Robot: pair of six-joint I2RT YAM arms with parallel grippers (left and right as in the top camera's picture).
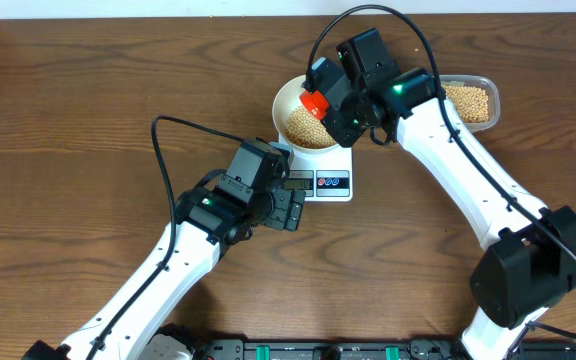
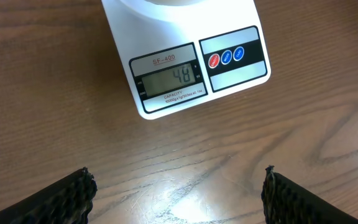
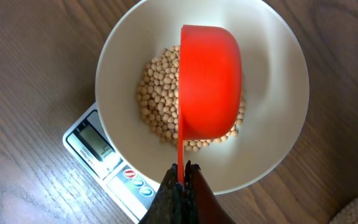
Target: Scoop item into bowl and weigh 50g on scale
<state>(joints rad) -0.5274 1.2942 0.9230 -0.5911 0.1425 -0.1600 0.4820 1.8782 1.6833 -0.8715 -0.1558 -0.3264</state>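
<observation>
The white bowl (image 1: 286, 100) (image 3: 278, 74) stands on the white scale (image 1: 328, 185) (image 2: 185, 43) and holds a heap of tan beans (image 1: 308, 128) (image 3: 157, 99). My right gripper (image 1: 326, 112) (image 3: 181, 171) is shut on the thin handle of a red scoop (image 1: 315, 100) (image 3: 210, 81), which hangs turned over above the beans in the bowl. The scale's display (image 2: 169, 78) reads 48. My left gripper (image 1: 290, 208) (image 2: 179, 196) stands open and empty over bare table just in front of the scale.
A clear plastic container (image 1: 470, 102) of more beans sits at the back right, behind the right arm. The right arm stretches from the front right edge across to the bowl. Wooden tabletop lies all around.
</observation>
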